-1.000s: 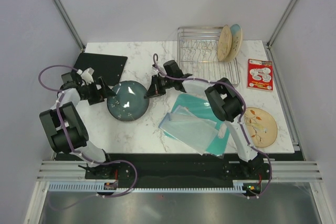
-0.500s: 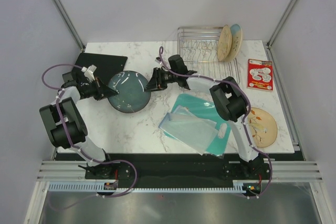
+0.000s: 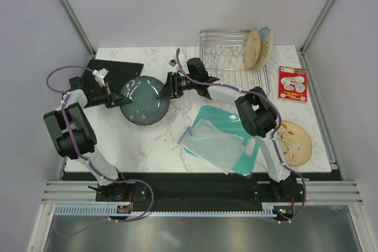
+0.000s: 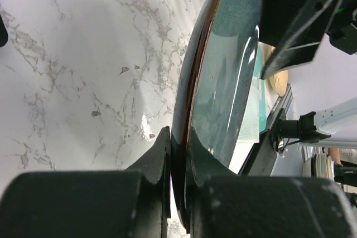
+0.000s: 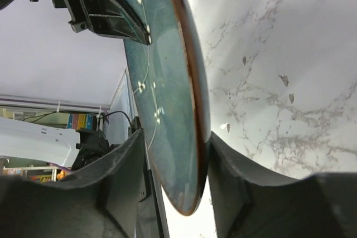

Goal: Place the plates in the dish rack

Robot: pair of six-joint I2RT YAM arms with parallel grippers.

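Note:
The dark grey-blue plate (image 3: 144,100) is tilted up off the marble, left of centre. My left gripper (image 3: 121,97) is shut on its left rim; in the left wrist view both pads pinch the plate (image 4: 223,71) edge at the left gripper (image 4: 178,149). My right gripper (image 3: 162,91) is open, straddling the opposite rim. In the right wrist view one finger (image 5: 234,160) lies against the underside of the plate (image 5: 167,82), and the other finger (image 5: 125,165) stands clear of it. The dish rack (image 3: 227,57) at the back holds a tan plate (image 3: 253,48) and a cream-and-blue plate (image 3: 265,42), both upright. Another tan plate (image 3: 292,141) lies flat at the right.
A teal cutting board (image 3: 227,140) with a clear sheet on it lies at centre right. A black mat (image 3: 115,72) sits at the back left, under the left arm. A red-and-white card (image 3: 293,83) lies right of the rack.
The left gripper closed on the dark plate's rim and the plate moved toward the back, tilting up. The right gripper, shut a second ago, opened around the other rim.

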